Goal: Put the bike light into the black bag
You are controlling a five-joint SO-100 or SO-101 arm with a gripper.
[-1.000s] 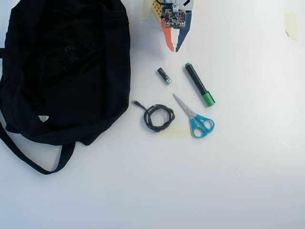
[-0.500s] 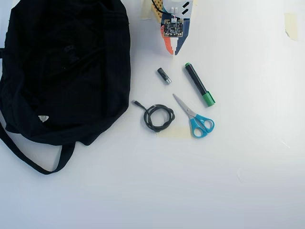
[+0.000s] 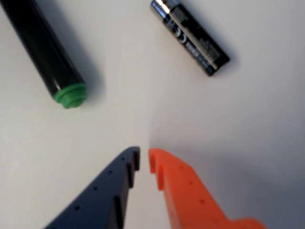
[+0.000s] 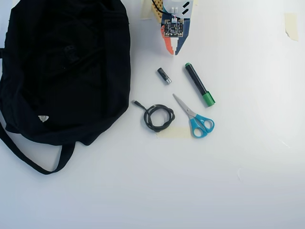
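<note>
Lying before the claw [image 3: 144,157] on the white tabletop [image 4: 228,181] are a black bike light and a green-capped black marker [image 3: 47,52]; its fingers are nearly closed, empty. The large black fabric bag [image 4: 62,71] rests left in the overhead view.

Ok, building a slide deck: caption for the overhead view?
Tool nearly shut above bike light, marker, scissors and cable; black bag lies left.

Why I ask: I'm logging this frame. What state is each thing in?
Gripper: almost shut, empty.
Bag: slumped flat; opening not discernible.
Marker: capped, lying down.
Scissors: closed.
Cable: coiled.
Bike light: lying on its side.
</note>
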